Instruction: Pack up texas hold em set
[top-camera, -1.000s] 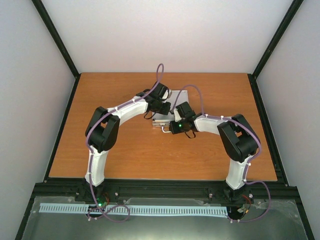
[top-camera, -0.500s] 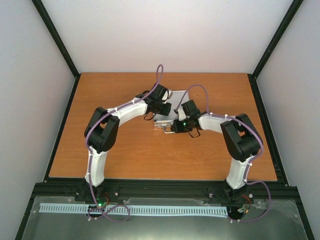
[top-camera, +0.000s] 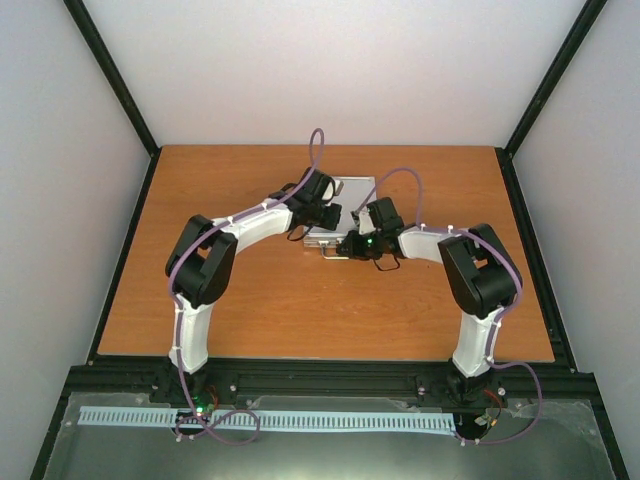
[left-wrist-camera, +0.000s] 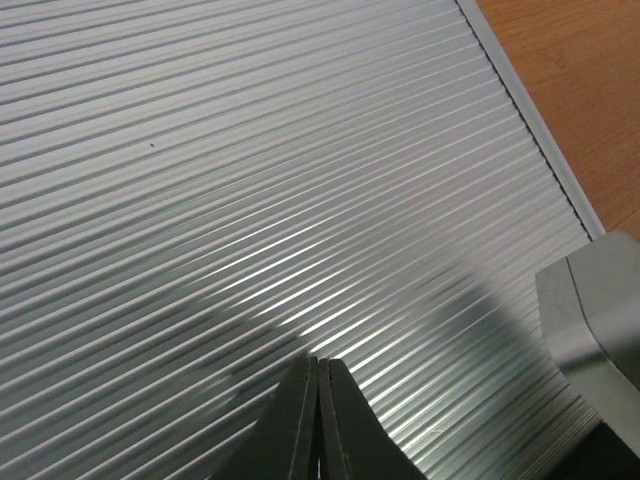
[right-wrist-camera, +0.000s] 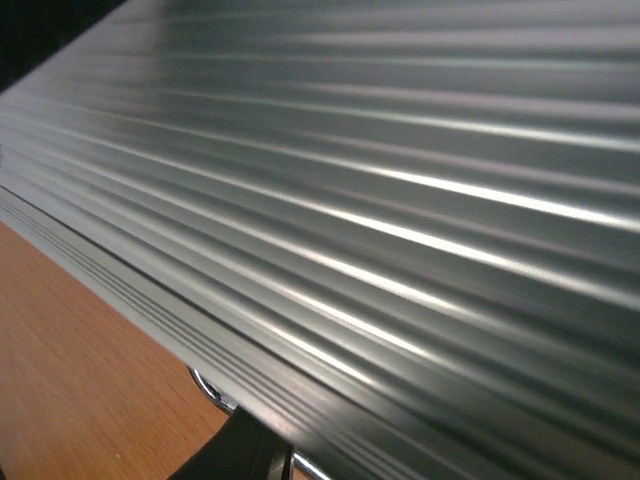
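Case, ribbed aluminium, lid down, sits mid-desk, toward the far edge. Left gripper is pinched shut, tips on the lid top. Right gripper is low at the case's near side by the handle; jaw gap not discernible. Right arm is nearer that front edge, so it likely works it next.

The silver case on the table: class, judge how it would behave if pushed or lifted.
The case has a ribbed metal lid that looks rigid, so it probably won't flex. Lying flat and closed on the table, it should slide rather than tip. The shiny ridges may be slippery to grip.
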